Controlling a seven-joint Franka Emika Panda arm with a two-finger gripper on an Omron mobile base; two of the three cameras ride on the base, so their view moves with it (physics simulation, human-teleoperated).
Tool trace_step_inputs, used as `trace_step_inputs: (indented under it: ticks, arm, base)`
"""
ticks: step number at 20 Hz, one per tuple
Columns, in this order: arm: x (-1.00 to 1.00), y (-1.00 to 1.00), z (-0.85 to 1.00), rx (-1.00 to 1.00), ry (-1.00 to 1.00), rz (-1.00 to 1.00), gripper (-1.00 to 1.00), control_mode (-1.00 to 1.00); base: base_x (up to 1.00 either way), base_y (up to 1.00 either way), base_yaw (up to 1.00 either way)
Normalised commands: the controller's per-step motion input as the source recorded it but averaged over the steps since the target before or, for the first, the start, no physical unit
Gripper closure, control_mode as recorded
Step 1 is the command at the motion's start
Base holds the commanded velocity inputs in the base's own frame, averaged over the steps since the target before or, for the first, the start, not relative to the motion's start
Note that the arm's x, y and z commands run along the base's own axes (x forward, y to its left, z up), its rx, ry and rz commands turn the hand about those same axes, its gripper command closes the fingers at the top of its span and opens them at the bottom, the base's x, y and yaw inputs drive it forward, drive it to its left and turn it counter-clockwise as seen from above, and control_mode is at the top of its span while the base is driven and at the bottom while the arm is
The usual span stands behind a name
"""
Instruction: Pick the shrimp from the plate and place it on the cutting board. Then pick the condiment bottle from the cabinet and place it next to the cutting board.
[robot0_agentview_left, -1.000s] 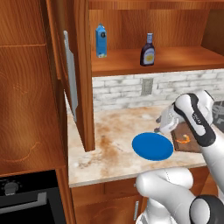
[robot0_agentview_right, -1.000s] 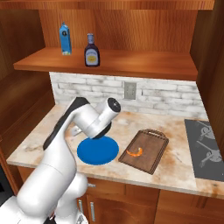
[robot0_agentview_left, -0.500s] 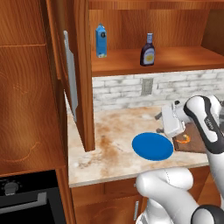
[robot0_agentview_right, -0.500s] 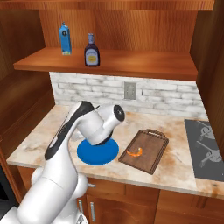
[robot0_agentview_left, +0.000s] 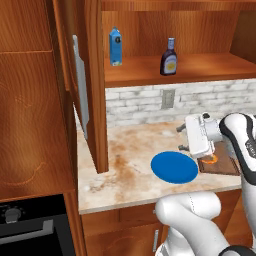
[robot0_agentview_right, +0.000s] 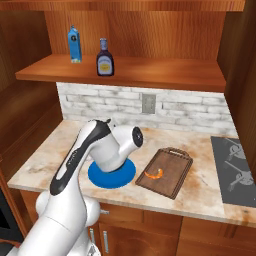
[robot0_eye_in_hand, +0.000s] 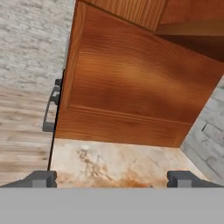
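On the cabinet shelf stood one blue carton and, right of it, one condiment bottle, with bare shelf beyond. Below, one plate lay near the counter's front edge, the empty gripper spread wide above it, and one shrimp rested on the single cutting board at right

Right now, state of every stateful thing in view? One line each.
shrimp: lying on the cutting board, released
cutting board: flat on the counter, right of the plate
plate: bare, on the counter
condiment bottle: upright on the cabinet shelf
cabinet door: open
gripper: open, holding nothing
carton: upright on the shelf
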Motion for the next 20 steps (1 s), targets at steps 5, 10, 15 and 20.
trace_step_inputs:
  ticks: [5,10,15,20]
  arm:
    - [-0.09,0.01,0.46,0.12,-0.04,0.04,-1.0,-1.0]
    - [-0.09,0.02,0.51,0.11,-0.01,0.03,-1.0,-1.0]
    - [-0.05,0.01,0.53,0.09,0.0,0.02,-1.0,-1.0]
    - [0.0,0.02,0.51,0.07,0.0,0.01,-1.0,-1.0]
  base:
    - [0.0,0.0,0.0]
    - [0.0,0.0,0.0]
    - [0.0,0.0,0.0]
    - [0.0,0.0,0.0]
